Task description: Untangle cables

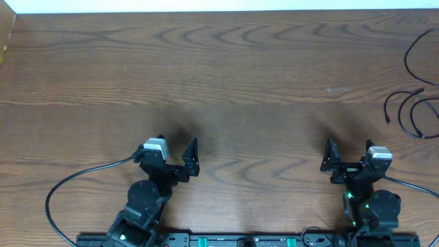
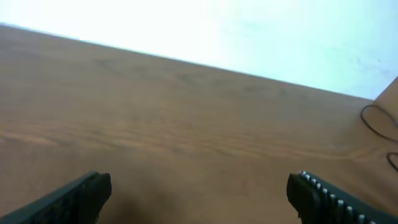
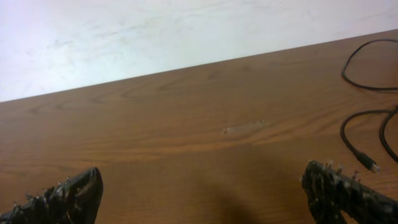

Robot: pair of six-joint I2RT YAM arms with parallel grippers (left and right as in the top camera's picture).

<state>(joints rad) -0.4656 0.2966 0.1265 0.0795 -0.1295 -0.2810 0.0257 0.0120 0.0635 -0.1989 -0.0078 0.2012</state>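
Thin black cables (image 1: 413, 110) lie in loose loops at the far right edge of the wooden table, partly cut off by the frame. No white cord shows. In the right wrist view the cables (image 3: 354, 143) lie ahead to the right, one small plug end pointing toward me. The left wrist view catches a loop (image 2: 373, 121) at its right edge. My left gripper (image 1: 177, 147) is open and empty near the front left, far from the cables; its fingers (image 2: 199, 190) are spread wide. My right gripper (image 1: 350, 151) is open and empty near the front right, its fingers (image 3: 202, 186) wide apart.
The wooden table (image 1: 219, 82) runs to a white wall at the back. A thick black lead (image 1: 68, 185) curves from the camera on the left gripper. The arm bases stand at the front edge.
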